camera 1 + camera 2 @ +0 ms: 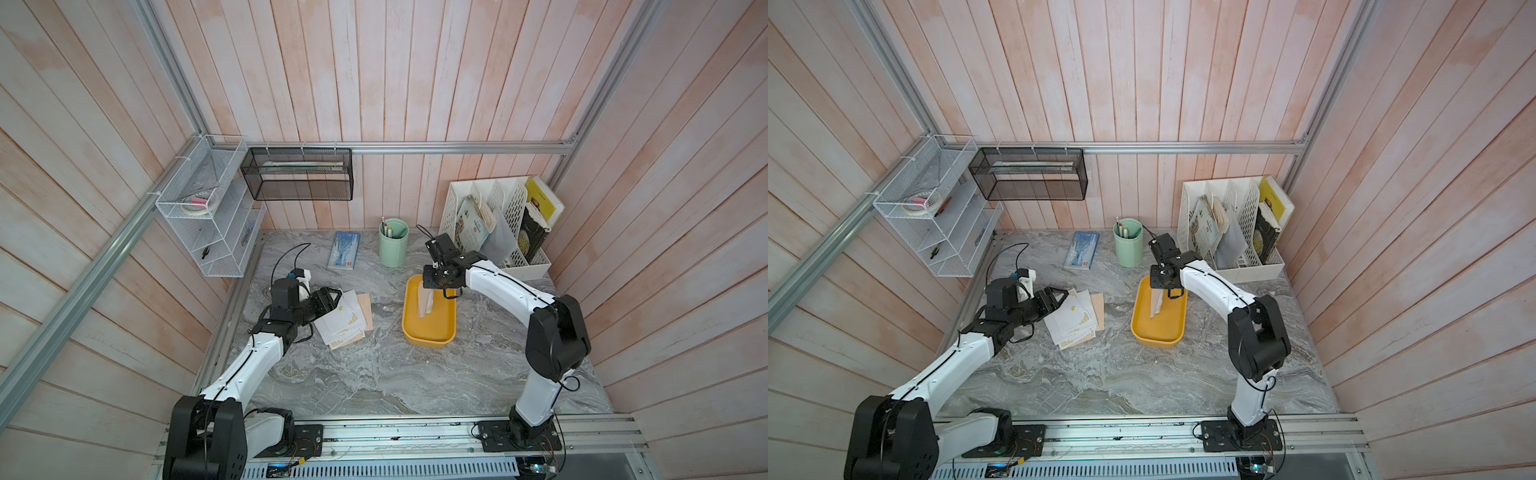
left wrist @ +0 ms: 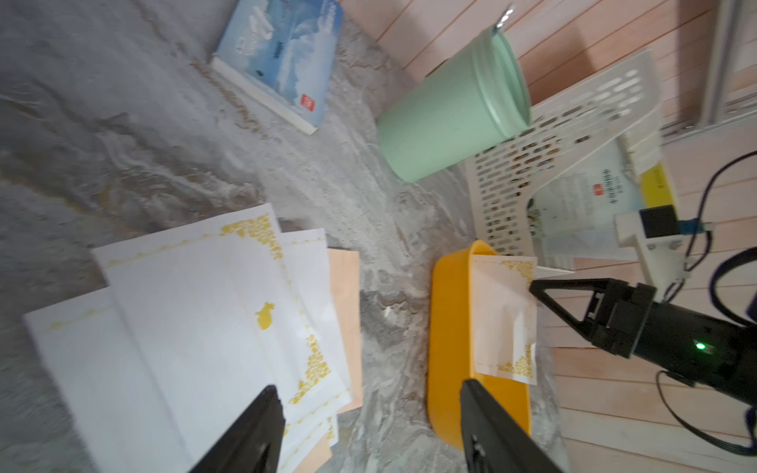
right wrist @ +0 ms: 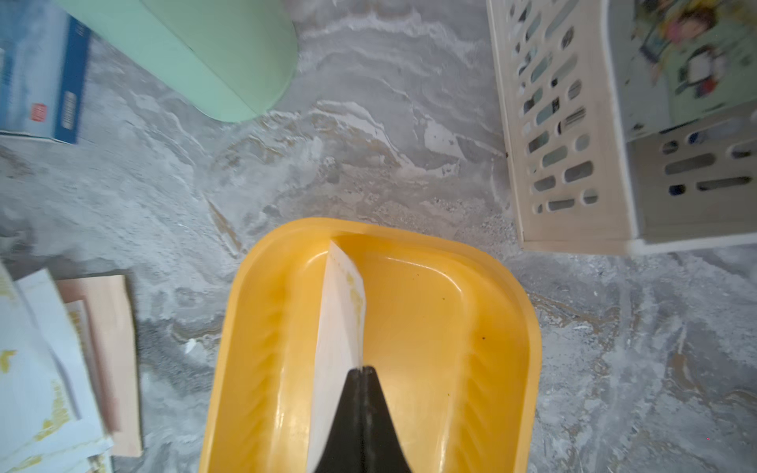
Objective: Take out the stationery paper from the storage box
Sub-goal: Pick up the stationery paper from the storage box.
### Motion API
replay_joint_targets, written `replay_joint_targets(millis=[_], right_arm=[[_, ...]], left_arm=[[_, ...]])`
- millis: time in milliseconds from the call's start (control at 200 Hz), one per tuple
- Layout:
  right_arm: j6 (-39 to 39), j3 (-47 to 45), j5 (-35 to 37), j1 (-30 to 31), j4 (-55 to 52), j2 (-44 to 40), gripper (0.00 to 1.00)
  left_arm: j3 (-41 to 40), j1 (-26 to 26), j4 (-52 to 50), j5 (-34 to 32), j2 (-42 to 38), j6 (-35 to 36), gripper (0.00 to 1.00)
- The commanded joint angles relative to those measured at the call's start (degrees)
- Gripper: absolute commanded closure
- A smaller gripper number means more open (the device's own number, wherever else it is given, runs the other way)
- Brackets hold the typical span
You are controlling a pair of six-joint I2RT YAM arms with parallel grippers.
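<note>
Right hand [image 3: 362, 370] is clamped tight on one stationery sheet [image 3: 338, 327], tips pressed together on its top edge. The sheet is white w/ gold ornament at the corners. It hangs approx. vertical, edge-on to the right wrist cam, inside the outline of the storage box [image 3: 254, 286]. Part of it stands above the rim; can't tell if its lower edge touches the box floor. The box is mustard-yellow w/ rounded corners & sits flat on the grey marbled counter [image 1: 374, 374]. It is in front of the white file organizer [image 1: 449, 212] & near the green cup [image 1: 393, 245], which has pens in it.

Left hand [image 2: 367, 387] is spread wide & holds nothing. It hovers at the edge of the paper pile [image 1: 345, 320]; can't tell if it touches. The pile lies on the counter, left of the box & clear of it. It has several white sheets w/ gold corner borders, one w/ a small yellow motif, & peach-tan sheets under them, all fanned & skewed.

Writing:
- The blue booklet [image 1: 344, 250] lies flat behind the pile, beside the cup. Its cover has a small red square logo & pale lettering, too blurred to read.
- A pale booklet [image 2: 590, 196] in the organizer shows a red mark & a column of blue characters, not legible.
- The yellow book [image 1: 540, 195] in the far slot has dark print too small to read.
</note>
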Motion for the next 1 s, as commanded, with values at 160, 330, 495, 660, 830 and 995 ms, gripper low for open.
replay_joint_targets(millis=[160,330,495,660,830,995], right_arm=[[-0.48,0.46,-0.75,0.52,1.41,-9.89,1.0],[-0.33,-2.22,-8.04,0.46,8.43,-16.32,1.0],[-0.52,-5.48,-20.85,0.13,17.47,-21.34,1.0],[1.07,-6.95,-31.13,0.17,23.08,-23.07,1.0],[3.85,-8.57,-39.33,0.17,28.88,-24.08,1.0],[5.69,-8.91,-43.05,0.96,32.32,-23.95,1.0]], left_arm=[[-6.42,-0.12,37.85,22.28,5.56,-12.91,0.29],[-8.73,-0.87,63.0,29.09,10.68,-23.47,0.29],[-7.36,-2.79,73.61,30.65,14.73,-28.23,0.29],[-5.0,-6.17,68.03,28.88,15.25,-23.39,0.29],[-3.0,-8.51,63.01,27.23,14.39,-19.15,0.28],[0.33,-10.53,56.94,26.35,14.65,-14.8,0.28]])
